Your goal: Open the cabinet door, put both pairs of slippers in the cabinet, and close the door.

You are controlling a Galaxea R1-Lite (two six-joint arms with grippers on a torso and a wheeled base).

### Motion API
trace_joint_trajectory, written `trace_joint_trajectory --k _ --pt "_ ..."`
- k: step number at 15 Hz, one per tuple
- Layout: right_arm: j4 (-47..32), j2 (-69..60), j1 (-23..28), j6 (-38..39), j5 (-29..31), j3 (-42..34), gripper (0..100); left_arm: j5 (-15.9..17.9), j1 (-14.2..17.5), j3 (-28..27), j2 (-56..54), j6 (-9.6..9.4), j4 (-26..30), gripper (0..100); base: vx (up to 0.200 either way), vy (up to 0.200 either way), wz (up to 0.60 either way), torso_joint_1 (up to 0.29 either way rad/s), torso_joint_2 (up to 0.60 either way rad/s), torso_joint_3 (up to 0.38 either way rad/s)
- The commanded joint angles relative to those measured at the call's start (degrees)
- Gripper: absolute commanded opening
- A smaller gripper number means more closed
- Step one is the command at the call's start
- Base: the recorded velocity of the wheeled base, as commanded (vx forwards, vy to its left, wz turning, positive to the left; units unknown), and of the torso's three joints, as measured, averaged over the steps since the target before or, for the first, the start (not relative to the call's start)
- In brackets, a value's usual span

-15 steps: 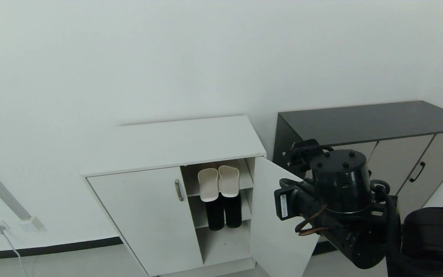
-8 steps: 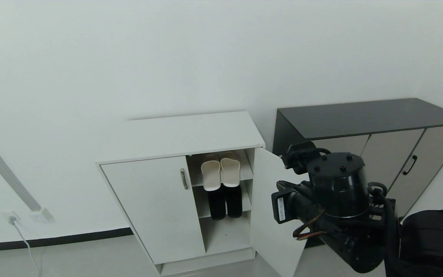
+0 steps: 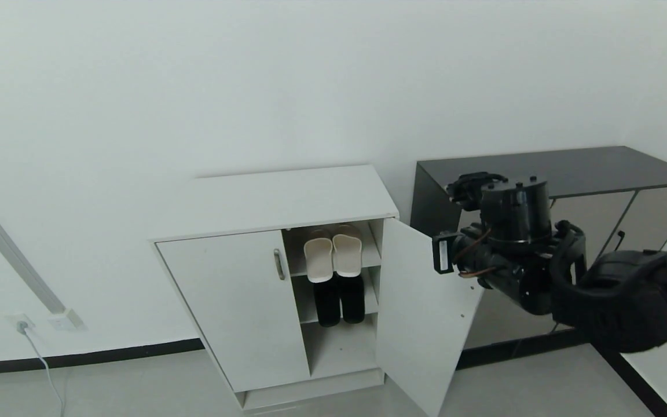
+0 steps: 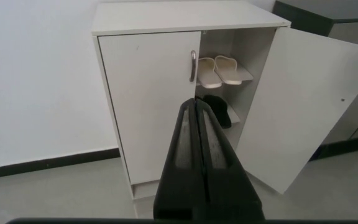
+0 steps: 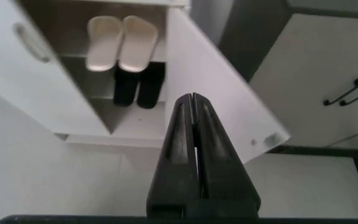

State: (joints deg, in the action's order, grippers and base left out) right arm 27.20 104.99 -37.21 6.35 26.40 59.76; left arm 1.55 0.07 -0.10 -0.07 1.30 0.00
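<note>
Matt cabinet [image 3: 275, 200] (metal handle [image 3: 278, 264]), smooth slippers [image 3: 319, 260].

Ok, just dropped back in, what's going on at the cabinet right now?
Both pairs are already inside the white cabinet. The white slippers sit on the upper shelf and the black slippers on the shelf below. The right door stands wide open and the left door is shut. The right gripper is shut, holds nothing and is raised near the open door. The left gripper is also shut and empty, facing the cabinet front. Only closing the door is left.
</note>
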Motion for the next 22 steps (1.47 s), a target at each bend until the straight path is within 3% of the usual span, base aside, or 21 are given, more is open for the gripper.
trace_joint_trajectory --k 1,3,8,22 --pt "-7.69 4.35 5.83 0.77 -3.64 9.59 0 0.03 0.01 0.01 0.07 0.01 0.00 0 0.000 0.000 0.00 0.000 0.00 0.000" --pt "-15.16 8.13 8.73 4.20 -6.01 18.11 0 0.03 0.01 0.01 0.07 0.01 0.00 0 0.000 0.000 0.00 0.000 0.00 0.000" --pt "-16.30 17.53 13.04 4.72 -7.16 27.61 0 0.03 0.01 0.01 0.07 0.01 0.00 0 0.000 0.000 0.00 0.000 0.00 0.000" --pt "-16.21 25.71 16.38 4.81 -8.83 30.07 0 0.03 0.01 0.01 0.07 0.01 0.00 0 0.000 0.000 0.00 0.000 0.00 0.000"
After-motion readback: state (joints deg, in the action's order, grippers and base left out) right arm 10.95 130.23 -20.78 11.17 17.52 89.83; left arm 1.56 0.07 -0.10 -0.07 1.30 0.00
